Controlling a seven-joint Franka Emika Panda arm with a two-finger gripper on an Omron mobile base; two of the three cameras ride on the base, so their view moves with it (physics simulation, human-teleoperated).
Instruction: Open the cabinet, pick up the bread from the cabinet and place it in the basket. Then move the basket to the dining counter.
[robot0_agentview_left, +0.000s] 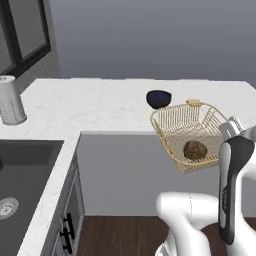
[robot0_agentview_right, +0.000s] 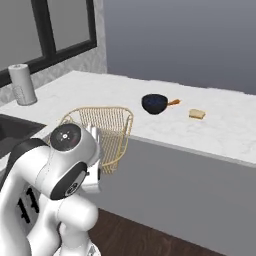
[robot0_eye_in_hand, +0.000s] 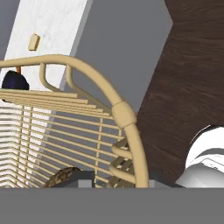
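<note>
While the gold wire-mesh basket (robot0_agentview_left: 190, 134) hangs tilted in the air just off the front edge of the white marble dining counter (robot0_agentview_left: 100, 107), the gripper (robot0_agentview_left: 231, 126) is clamped on the rim at the basket's near corner. The small dark brown bread roll (robot0_agentview_left: 195, 150) lies inside the basket. On the counter behind the basket sit a dark blue bowl (robot0_agentview_right: 154, 103) and, farther along, a pale bread slice (robot0_agentview_right: 197, 114).

The basket (robot0_agentview_left: 186, 131) is held aloft at the gripper (robot0_agentview_left: 229, 131), before the counter (robot0_agentview_left: 100, 107); the bread (robot0_agentview_left: 195, 149) lies in it, a bowl (robot0_agentview_left: 159, 98) beyond.
</note>
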